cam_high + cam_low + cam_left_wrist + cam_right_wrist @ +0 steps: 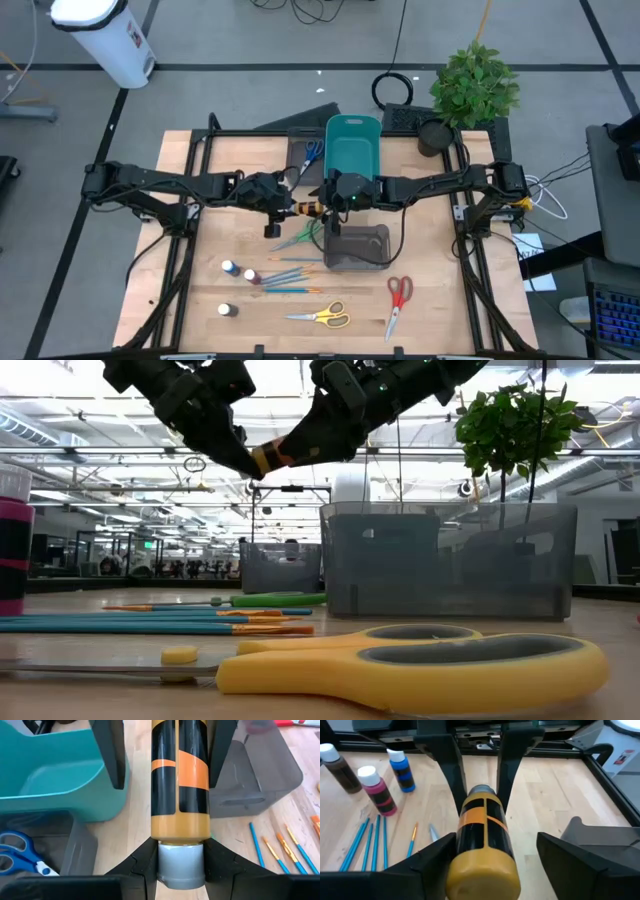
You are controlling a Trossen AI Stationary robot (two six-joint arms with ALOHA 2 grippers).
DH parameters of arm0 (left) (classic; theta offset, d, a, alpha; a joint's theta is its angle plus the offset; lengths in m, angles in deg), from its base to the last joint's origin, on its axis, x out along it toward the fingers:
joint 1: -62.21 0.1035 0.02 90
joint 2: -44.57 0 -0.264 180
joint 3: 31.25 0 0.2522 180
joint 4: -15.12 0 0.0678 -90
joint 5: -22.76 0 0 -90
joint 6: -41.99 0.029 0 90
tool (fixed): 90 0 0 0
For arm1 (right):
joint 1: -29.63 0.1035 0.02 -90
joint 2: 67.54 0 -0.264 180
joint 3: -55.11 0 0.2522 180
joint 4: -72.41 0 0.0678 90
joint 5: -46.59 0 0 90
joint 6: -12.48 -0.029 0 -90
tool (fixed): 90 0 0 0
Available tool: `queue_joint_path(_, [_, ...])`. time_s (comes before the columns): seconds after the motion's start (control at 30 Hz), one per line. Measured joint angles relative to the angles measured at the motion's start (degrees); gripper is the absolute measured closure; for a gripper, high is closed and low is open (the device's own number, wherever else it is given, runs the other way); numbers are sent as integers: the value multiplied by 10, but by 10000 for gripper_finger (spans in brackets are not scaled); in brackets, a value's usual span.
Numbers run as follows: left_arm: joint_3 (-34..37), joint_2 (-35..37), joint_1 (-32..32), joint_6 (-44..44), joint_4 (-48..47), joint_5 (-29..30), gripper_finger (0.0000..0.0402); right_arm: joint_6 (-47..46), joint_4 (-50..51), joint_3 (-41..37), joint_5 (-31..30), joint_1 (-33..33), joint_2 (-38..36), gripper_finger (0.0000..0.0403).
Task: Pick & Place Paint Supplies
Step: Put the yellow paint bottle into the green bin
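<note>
A yellow paint bottle (pixel 308 209) with black and orange label bands and a grey cap hangs in the air at the table's middle, between both arms. My left gripper (pixel 180 870) is shut on its cap end. My right gripper (pixel 495 840) is open, one finger on each side of the bottle's yellow base end (pixel 481 870); whether either finger touches it I cannot tell. The low view shows the bottle (pixel 275 455) high above the table, between the left gripper (pixel 240 460) and the right gripper (pixel 310 440). My left gripper pinches the bottle's grey cap (pixel 181 862) between its two fingers. It comes slanting down from the table's left, and the bottle reaches out beyond the fingertips toward the right arm. The bottle is lifted clear and lies nearly level, its base end slightly higher.
A teal bin (pixel 352 150) stands far of centre, a grey tray (pixel 357 245) near of centre, and another tray holds blue scissors (pixel 312 152). On the table lie green scissors (pixel 300 235), brushes (pixel 290 275), three small bottles (pixel 228 267), yellow scissors (pixel 325 317) and red scissors (pixel 397 300).
</note>
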Motion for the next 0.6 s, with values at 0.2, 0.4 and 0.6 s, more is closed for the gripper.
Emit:
queue_joint_path(0.2, [-9,0,0,-35,-82,33,284,2,37,2,0,1,-3,173])
queue_joint_path(0.4, [-33,0,0,-79,-163,58,284,-2,95,38,13,3,-5,153])
queue_joint_path(0.6, [-40,-25,-3,-90,-166,58,284,13,78,54,12,4,-5,129])
